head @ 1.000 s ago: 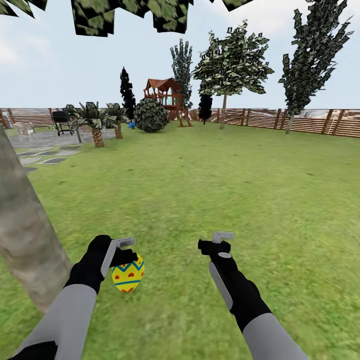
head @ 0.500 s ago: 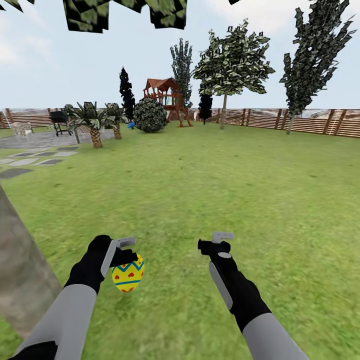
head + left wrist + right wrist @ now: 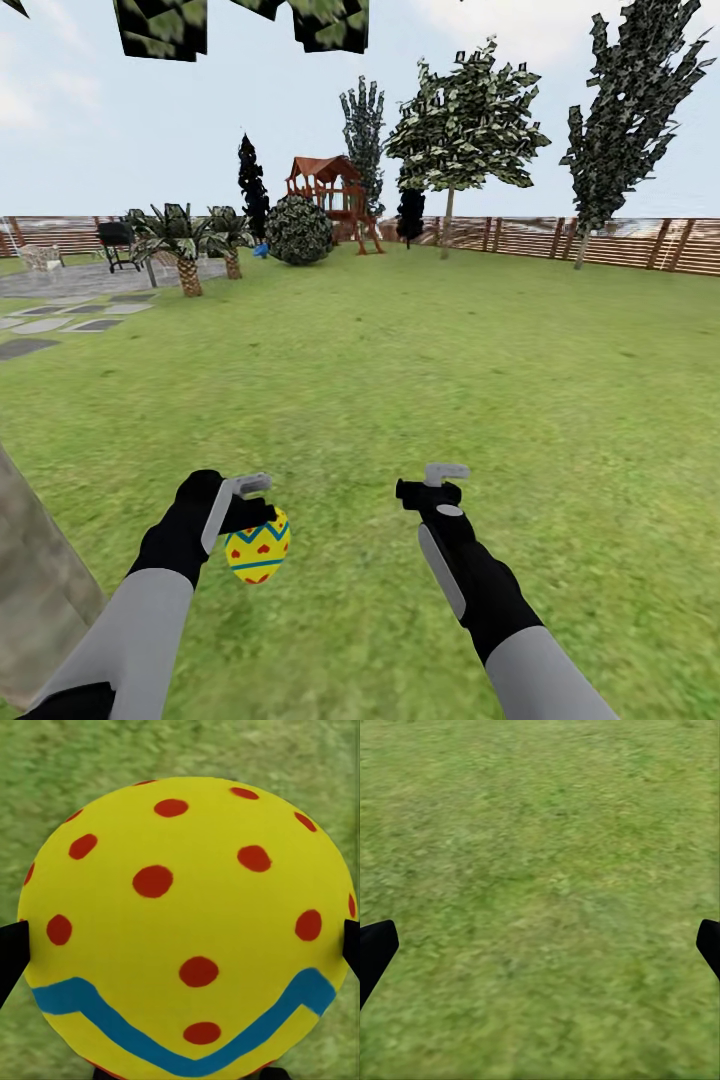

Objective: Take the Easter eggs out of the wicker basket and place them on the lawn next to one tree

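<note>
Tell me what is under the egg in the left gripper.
Only lawn shows around the Easter egg held in the left gripper. The patch directly beneath is covered by the egg.

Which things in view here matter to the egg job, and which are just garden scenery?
Job:
- yellow red-dotted Easter egg in left end effector
- pale grey-brown tree trunk
- green lawn

Scenery:
- red wooden playset
- grey stepping-stone path
- short palms
- brown slat fence
</note>
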Tool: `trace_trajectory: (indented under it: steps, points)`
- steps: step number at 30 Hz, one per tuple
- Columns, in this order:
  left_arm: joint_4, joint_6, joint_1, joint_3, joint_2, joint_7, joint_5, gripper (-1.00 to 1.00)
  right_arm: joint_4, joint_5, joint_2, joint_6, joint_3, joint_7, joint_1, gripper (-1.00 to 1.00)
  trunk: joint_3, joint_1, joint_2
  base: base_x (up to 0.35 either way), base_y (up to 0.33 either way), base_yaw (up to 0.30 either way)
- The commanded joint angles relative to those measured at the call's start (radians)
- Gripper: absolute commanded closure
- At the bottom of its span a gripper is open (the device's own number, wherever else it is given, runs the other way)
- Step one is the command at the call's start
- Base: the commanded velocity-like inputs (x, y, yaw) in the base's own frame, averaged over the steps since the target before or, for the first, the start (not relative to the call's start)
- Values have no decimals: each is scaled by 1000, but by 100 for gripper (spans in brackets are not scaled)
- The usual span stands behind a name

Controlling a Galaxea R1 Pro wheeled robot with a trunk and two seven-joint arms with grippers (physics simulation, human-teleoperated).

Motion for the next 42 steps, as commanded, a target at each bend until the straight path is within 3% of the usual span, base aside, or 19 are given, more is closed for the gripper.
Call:
trace_trajectory:
  steps: [1, 28, 42]
  points:
    - [-1, 4, -1, 3, -2, 4, 2, 100, -1, -10, -1, 3, 3, -9, -1, -100, -2, 0, -2, 6, -3, 0]
    - [0, 4, -1, 3, -1, 3, 4, 100, -1, -10, 0, 5, 4, -9, -1, -100, -83, 100, -184, 0, 0, 0]
    - [3, -27, -1, 3, -1, 7, 0, 100, -1, -10, 0, 5, 4, -9, -1, -100, -127, 154, -282, 0, 0, 0]
